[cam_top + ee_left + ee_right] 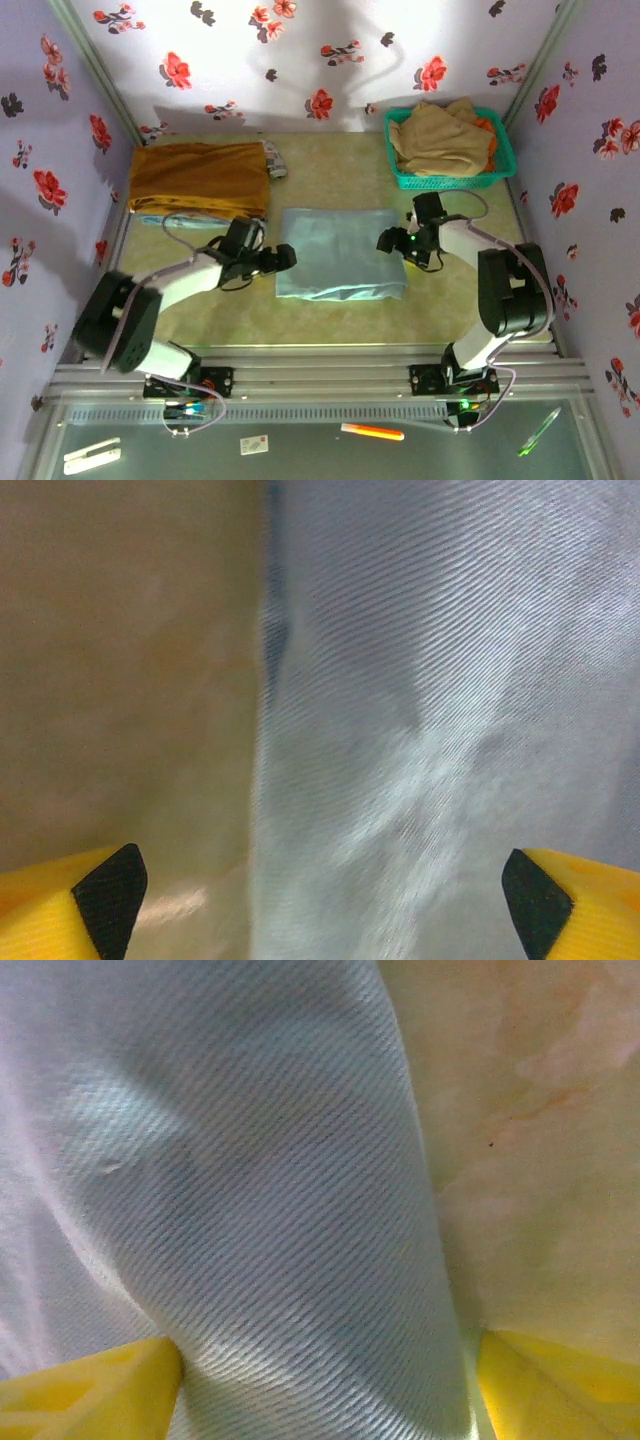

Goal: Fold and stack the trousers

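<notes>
One pair of pale aqua-blue trousers of thin soft cloth (pixel 340 255) lies folded into a flat rectangle at the middle of the beige surface (pixel 330 170), flanked by two robot hands. The left hand (pixel 287 258) sits at the bundle's left edge, its yellow, black-tipped fingers (pixel 110 895) spread wide with nothing gripped. The right hand (pixel 386 241) sits at the right edge, its fingers (pixel 80 1395) equally wide, straddling the border of the cloth without pinching it.

The fabric looks light and limp, with a fine ribbed weave that should give some grip, and it seems in no way fragile. Lifted from a single point, the folds would probably sag open. The safer hold is likely at the two side edges together, catching every layer.

Also on the surface are one folded mustard-brown garment (pixel 205 178) at the far left and one green plastic mesh basket (pixel 450 181) at the far right. The basket is heaped with tan beige cloth (pixel 435 135), though how many pieces cannot be told.
</notes>
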